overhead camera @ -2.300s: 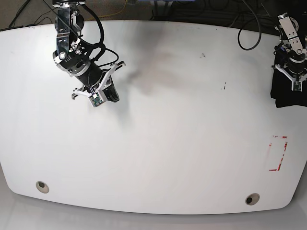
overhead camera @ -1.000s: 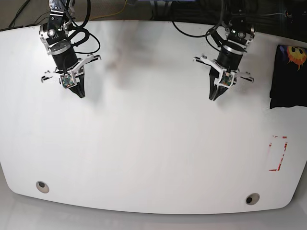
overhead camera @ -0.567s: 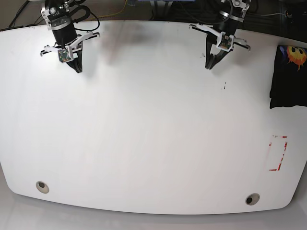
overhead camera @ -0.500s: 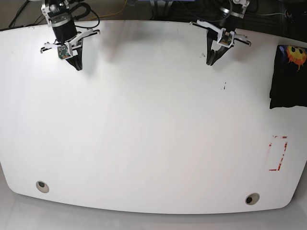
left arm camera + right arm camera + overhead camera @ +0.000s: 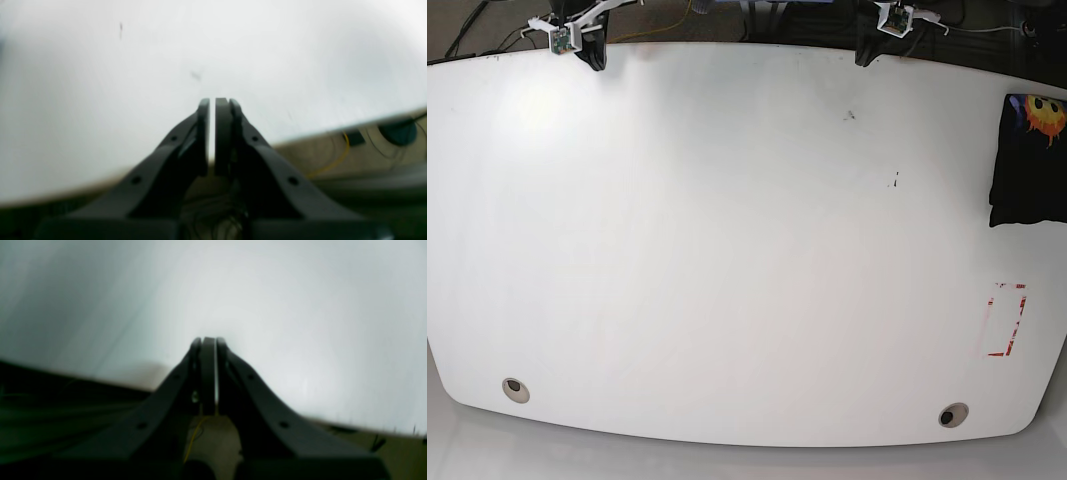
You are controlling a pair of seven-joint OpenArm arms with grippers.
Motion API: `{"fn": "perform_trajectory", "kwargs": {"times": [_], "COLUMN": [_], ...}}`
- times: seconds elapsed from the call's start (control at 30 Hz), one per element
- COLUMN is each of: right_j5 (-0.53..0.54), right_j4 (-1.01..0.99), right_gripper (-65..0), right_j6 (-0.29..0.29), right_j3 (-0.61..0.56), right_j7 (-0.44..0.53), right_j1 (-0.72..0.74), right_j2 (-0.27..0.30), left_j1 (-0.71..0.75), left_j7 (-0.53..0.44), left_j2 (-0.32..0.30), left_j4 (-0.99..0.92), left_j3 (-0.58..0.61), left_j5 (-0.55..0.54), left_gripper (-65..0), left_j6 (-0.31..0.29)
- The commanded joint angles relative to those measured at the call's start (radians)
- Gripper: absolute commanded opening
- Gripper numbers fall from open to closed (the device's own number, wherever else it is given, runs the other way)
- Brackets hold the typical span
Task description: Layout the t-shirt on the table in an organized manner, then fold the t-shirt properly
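The t-shirt (image 5: 1027,160) is seen folded, apparently, at the tabletop (image 5: 727,250) edge. Left end effector (image 5: 213,103) and right end effector (image 5: 208,341) are pressed together, empty.

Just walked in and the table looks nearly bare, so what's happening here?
Nothing is being handled right now. The t-shirt lies folded into a compact black bundle at the edge of the table, its sun print facing up. The left gripper and the right gripper are both shut and empty, drawing back over the table's far edge, well clear of the shirt. The folding looks finished.
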Motion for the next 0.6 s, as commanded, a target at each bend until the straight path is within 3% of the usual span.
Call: {"fn": "perform_trajectory", "kwargs": {"times": [0.0, 0.33, 0.57], "right_j5": [0.045, 0.049, 0.046], "right_j4": [0.018, -0.004, -0.139], "right_gripper": [-65.0, -65.0, -65.0], "right_j6": [-0.005, -0.005, -0.003], "right_j3": [0.007, -0.001, -0.002], "right_j7": [0.020, 0.020, -0.004], "right_j1": [-0.082, -0.217, -0.231], "right_j2": [0.005, 0.002, -0.024], "left_j1": [0.058, 0.138, 0.131], "left_j7": [-0.030, -0.029, -0.032], "left_j2": [0.002, -0.001, -0.023], "left_j4": [0.016, -0.022, -0.186], "left_j3": [-0.002, -0.059, -0.108], "left_j5": [-0.011, -0.011, -0.011], "left_gripper": [-63.8, -63.8, -63.8], "left_j6": [0.001, 0.001, 0.001]}}
